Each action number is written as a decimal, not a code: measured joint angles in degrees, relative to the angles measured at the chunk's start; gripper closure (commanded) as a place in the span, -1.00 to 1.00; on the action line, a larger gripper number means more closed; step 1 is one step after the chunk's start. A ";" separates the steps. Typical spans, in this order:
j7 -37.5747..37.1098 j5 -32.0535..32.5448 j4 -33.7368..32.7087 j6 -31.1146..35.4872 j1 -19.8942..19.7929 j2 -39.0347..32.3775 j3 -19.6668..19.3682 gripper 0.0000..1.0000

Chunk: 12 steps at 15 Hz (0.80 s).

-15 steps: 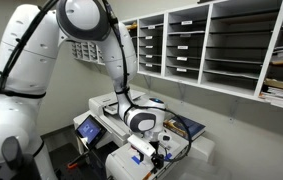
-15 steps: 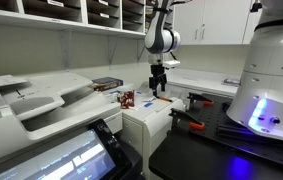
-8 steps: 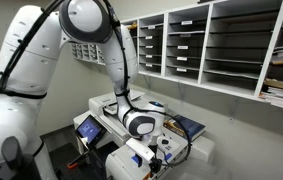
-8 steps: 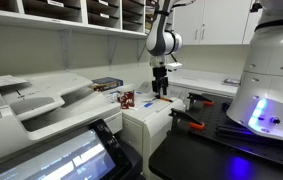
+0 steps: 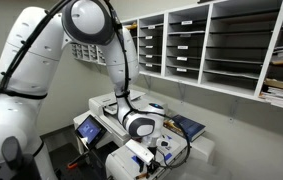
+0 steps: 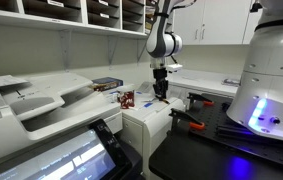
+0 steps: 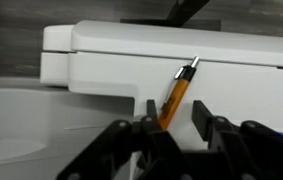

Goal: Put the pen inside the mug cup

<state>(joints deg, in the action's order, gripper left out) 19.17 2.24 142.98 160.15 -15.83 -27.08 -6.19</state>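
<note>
In the wrist view an orange pen (image 7: 175, 91) with a silver tip lies slanted on the white printer top (image 7: 241, 90). My gripper (image 7: 176, 117) straddles its lower end. The left finger (image 7: 150, 118) is against the pen, and a gap still shows between the pen and the right finger (image 7: 202, 117). In an exterior view the gripper (image 6: 162, 96) points straight down onto the white surface. The small dark red mug cup (image 6: 127, 98) stands a short way to its side. In an exterior view the gripper (image 5: 159, 153) is low over the printer; the mug is hidden there.
A large white printer (image 6: 36, 100) fills the near side, with its touch screen (image 6: 66, 160) in front. Orange-handled tools (image 6: 186, 122) lie on the dark bench. A blue book (image 5: 189, 127) rests beside the printer. Wall shelves (image 5: 211, 45) hang above.
The gripper has come down a little onto the pen, and its jaws have narrowed from wide open to close around it.
</note>
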 measured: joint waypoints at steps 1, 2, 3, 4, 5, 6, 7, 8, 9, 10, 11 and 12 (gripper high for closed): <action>0.00 0.00 -0.03 0.01 0.00 -0.07 0.00 0.56; 0.00 0.01 -0.07 0.04 0.00 -0.13 -0.01 0.58; 0.00 0.01 -0.10 0.06 -0.01 -0.17 -0.02 0.71; -0.01 0.01 -0.13 0.10 -0.02 -0.18 -0.02 0.88; -0.07 0.00 -0.16 0.18 -0.02 -0.18 -0.02 1.00; -0.10 0.00 -0.23 0.26 -0.04 -0.18 -0.02 1.00; -0.17 0.00 -0.34 0.29 -0.07 -0.16 -0.02 0.94; -0.29 -0.01 -0.47 0.29 -0.11 -0.11 -0.02 0.94; -0.41 -0.02 -0.57 0.29 -0.13 -0.11 -0.03 0.94; -0.44 -0.04 -0.62 0.29 -0.14 -0.12 -0.03 0.93; -0.44 -0.05 -0.63 0.29 -0.15 -0.12 -0.03 0.93; -0.44 -0.09 -0.61 0.29 -0.16 -0.04 -0.01 0.93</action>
<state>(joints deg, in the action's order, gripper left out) 18.72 2.14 142.38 160.43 -15.99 -27.11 -6.20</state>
